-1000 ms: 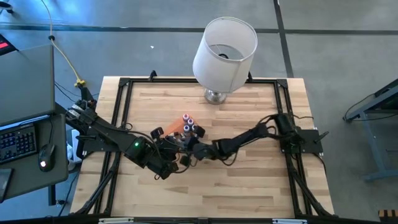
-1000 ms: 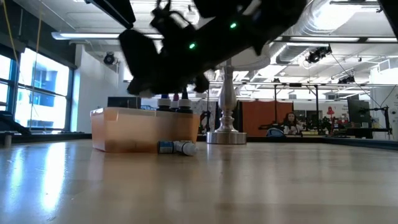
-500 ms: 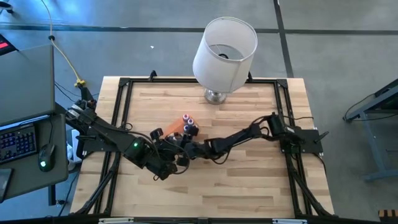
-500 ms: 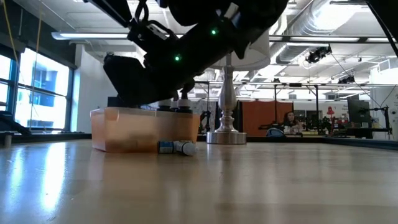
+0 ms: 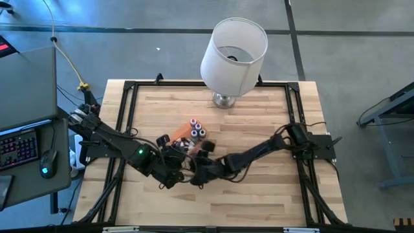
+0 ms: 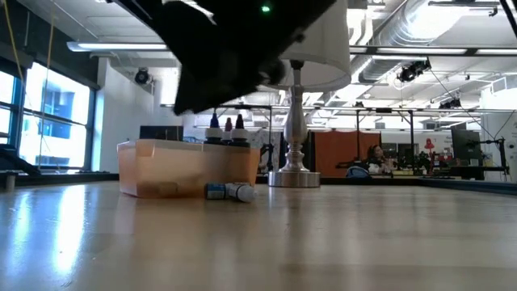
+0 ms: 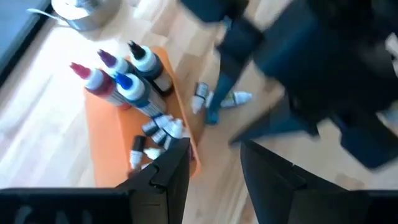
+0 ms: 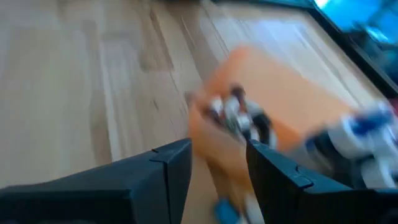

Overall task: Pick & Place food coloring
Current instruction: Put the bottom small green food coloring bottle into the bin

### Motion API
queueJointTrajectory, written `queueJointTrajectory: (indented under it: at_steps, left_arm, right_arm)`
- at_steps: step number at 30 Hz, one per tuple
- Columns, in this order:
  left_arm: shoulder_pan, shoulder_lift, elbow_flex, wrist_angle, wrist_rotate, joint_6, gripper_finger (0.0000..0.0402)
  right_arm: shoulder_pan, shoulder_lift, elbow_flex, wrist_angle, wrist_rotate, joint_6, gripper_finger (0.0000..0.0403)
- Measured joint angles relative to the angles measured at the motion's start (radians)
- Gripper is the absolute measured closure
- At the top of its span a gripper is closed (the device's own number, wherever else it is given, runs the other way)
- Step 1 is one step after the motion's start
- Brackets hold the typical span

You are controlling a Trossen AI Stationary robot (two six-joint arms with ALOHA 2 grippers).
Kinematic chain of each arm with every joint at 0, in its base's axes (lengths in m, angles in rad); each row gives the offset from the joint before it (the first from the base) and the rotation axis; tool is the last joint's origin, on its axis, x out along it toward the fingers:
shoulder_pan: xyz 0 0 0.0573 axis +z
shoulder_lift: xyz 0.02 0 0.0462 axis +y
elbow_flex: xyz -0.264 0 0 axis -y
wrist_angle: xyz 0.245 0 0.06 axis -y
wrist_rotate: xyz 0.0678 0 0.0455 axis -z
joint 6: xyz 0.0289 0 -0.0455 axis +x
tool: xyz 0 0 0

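My right end effector is parted and empty; the food coloring stands ahead in the orange tray, with two bottles lying on the tabletop alongside it. My left end effector hangs half-open, empty, over the tray's edge. These bottles look light, slick and easily tipped, so I'd pinch across the body below the cap.

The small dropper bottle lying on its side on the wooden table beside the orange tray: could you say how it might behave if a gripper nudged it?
The small dropper bottle lies flat on the wooden table and looks round-bodied, so it would probably roll if nudged. Being tiny next to the orange plastic tray, it is likely light and may skid away. Its tapered cap could make it curve.
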Motion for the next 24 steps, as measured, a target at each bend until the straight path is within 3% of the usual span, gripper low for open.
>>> queueJointTrajectory:
  at_steps: [5,9,24]
  left_arm:
    - [0.000,0.000,-0.001,0.002,0.011,-0.002,0.0262]
    - [0.000,0.000,-0.001,0.009,0.011,-0.003,0.0262]
    - [0.001,0.000,-0.001,0.028,0.010,-0.001,0.0262]
  right_arm:
    - [0.040,-0.005,-0.001,-0.219,0.069,0.229,0.0268]
    - [0.043,-0.004,-0.067,-0.217,0.048,0.341,0.0269]
    - [-0.030,-0.007,-0.396,0.264,-0.046,0.354,0.0280]
